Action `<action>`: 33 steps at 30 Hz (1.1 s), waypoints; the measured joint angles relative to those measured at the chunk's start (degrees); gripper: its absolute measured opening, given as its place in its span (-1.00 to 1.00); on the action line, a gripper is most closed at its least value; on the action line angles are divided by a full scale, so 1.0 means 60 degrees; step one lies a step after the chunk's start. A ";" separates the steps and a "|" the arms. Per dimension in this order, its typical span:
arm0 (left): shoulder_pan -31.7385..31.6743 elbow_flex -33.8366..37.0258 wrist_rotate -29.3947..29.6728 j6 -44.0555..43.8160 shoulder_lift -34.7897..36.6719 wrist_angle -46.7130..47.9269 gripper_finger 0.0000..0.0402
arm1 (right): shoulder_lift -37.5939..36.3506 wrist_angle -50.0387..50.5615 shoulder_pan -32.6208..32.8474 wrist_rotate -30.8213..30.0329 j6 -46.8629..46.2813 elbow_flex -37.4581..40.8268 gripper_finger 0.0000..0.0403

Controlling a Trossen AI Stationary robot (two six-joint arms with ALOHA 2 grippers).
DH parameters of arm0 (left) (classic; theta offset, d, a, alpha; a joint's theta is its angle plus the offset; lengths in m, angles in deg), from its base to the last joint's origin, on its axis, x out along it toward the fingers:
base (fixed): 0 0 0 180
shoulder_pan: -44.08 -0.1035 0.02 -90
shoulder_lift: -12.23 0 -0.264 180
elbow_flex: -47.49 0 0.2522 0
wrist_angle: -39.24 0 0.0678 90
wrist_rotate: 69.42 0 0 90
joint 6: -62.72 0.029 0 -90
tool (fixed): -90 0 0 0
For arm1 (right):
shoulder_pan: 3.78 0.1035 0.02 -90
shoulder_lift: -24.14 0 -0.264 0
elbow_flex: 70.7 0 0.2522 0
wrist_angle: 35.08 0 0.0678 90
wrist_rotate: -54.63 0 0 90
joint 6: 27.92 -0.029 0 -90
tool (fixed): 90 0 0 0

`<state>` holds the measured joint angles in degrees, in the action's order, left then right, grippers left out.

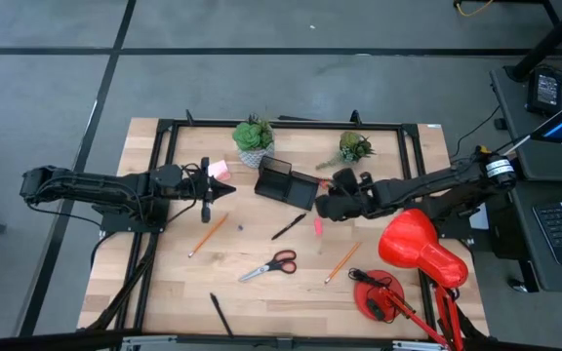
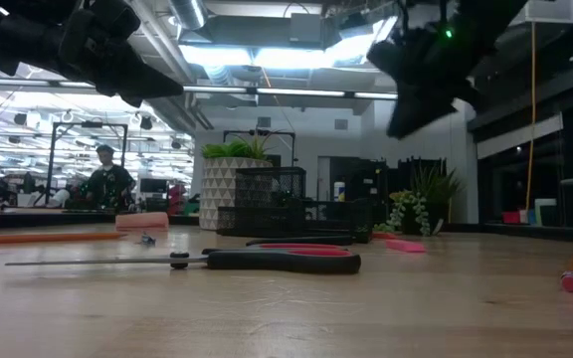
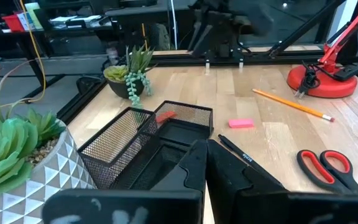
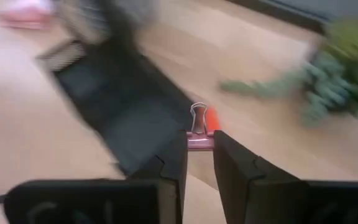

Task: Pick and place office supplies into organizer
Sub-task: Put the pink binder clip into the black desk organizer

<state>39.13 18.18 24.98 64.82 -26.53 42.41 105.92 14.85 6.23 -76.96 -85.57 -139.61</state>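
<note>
The black mesh organizer [image 1: 286,182] stands at the table's far middle. My right gripper [image 1: 322,203] hovers at its right end, above the table [image 2: 416,94], shut on a small pink binder clip [image 4: 199,142]. An orange-red eraser [image 4: 211,120] lies just beyond the clip. My left gripper [image 1: 228,190] is shut and empty, left of the organizer. The pink sticky pad [image 1: 220,170], two pencils [image 1: 208,234] [image 1: 341,261], a pen [image 1: 288,226], red-handled scissors [image 1: 269,265] and a pink eraser [image 1: 317,225] lie flat on the table. My right gripper pinches the pink binder clip by its body [image 4: 199,144] between the two fingertips [image 4: 178,149]. The clip's silver wire loop [image 4: 197,115] sticks out ahead of the fingers. The clip is lifted clear of the table.
Two potted plants [image 1: 254,139] [image 1: 354,148] stand behind the organizer along the far edge. A red desk lamp [image 1: 418,253] fills the near right corner. A second pen [image 1: 220,312] lies near the near edge. A black frame [image 1: 164,146] borders the table.
</note>
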 joint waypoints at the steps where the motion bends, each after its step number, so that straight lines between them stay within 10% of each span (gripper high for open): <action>1: -0.0002 0.0000 0.0000 -0.0008 0.0000 0.0000 -0.98 | 0.0000 -0.0414 0.0067 -0.0002 0.0412 0.0000 -0.67; 11: -0.0002 0.0000 0.0000 -0.0221 0.0000 0.0000 -0.97 | 0.0154 -0.4346 0.0754 0.0402 0.4246 0.0000 -0.67; 21: -0.0004 0.0000 0.0000 -0.0222 -0.0001 0.0004 -0.97 | 0.1529 -0.5862 0.0754 0.1385 0.4738 -0.0019 -0.67; 33: 0.0000 0.0000 0.0000 -0.0399 -0.0002 0.0005 -0.97 | 0.3614 -0.3692 -0.0064 0.1959 0.5402 -0.2922 -0.67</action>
<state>39.13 18.18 24.98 62.43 -26.54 42.44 127.60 -7.30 5.85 -65.21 -53.16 -157.14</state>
